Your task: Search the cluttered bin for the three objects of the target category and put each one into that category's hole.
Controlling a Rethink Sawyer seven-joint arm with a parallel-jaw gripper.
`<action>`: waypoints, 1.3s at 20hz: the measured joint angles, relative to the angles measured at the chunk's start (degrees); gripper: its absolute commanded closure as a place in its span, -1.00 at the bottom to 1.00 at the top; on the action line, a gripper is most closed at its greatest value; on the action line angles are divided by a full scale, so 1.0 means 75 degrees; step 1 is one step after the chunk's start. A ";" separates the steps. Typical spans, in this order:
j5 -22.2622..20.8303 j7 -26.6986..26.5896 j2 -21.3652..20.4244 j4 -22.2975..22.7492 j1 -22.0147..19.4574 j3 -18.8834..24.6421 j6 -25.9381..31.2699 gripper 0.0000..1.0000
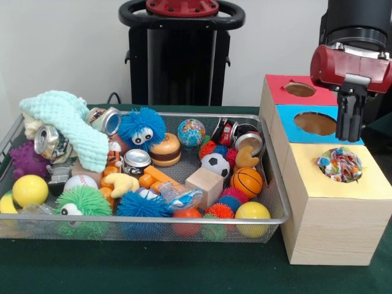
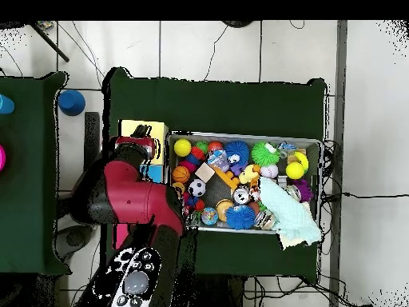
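In the front view the end effector point(image 1: 350, 125) hung narrow and empty over the yellow-topped box, likely having released the multicoloured crumpled ball point(image 1: 340, 164) lodged in the yellow-topped wooden box point(image 1: 334, 220) beside the wire mesh bin point(image 1: 277, 202); overhead, the red arm point(image 2: 132, 196) hid the boxes near the worktop's edge.

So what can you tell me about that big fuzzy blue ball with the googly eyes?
The fuzzy blue ball with googly eyes is round and covered in soft, rubbery-looking spikes, with two white eyes with black pupils facing the front camera. It sits near the far side of the wire mesh bin, resting on top of other toys. A shiny metal can presses against one side, and a toy hamburger touches the other. Nothing is holding it.
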 measured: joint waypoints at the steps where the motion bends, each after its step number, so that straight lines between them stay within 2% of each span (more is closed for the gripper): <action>1: 0.0000 0.0000 0.0000 0.0010 0.0000 0.0000 0.0000 1.00; 26: 0.0000 0.0000 -0.0001 0.0201 0.0000 0.0000 -0.0002 1.00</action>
